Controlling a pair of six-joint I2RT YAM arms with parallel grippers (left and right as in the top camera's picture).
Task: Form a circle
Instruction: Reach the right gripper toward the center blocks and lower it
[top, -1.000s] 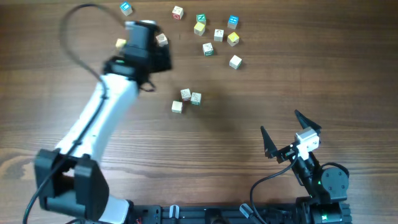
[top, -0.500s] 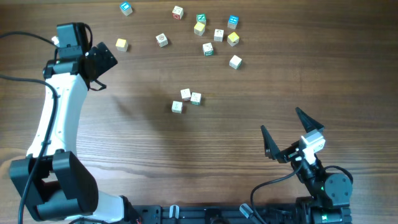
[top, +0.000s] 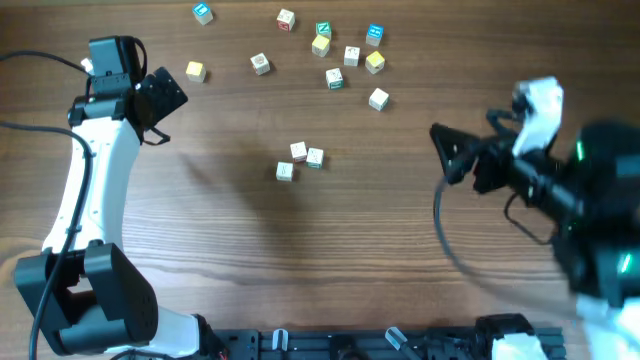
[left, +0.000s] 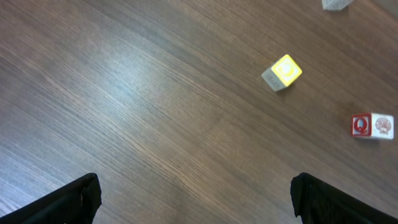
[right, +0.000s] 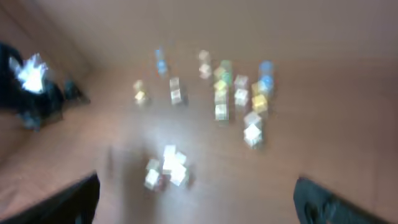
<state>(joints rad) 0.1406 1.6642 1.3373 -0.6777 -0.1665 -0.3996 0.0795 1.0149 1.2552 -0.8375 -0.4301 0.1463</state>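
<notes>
Gleaming brown wood-grain table (top: 250, 250); loose little cubes (top: 334, 78) across it

Blurred table (right: 329, 143), scattered cubes (right: 240, 97) — small cluster (right: 166, 167) nearest, fingers (right: 65, 200) at bottom corners

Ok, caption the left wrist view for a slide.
Open left pincer over table; yellow-topped cube and red-lettered cube lie apart.

Fourteen small wooden cubes (top: 260, 63) lay on the bench (top: 300, 260): three bunched in one cluster (top: 299, 160) near the middle, eleven scattered along the far side. Among the scattered ones were two blue-topped cubes (top: 203, 12) and three yellow cubes (top: 195, 71); one was green and the remaining five were pale. Two robot arms (top: 100, 190) were in view, one hand each: a left hand (left: 196, 205) and a right hand (right: 196, 199)
</notes>
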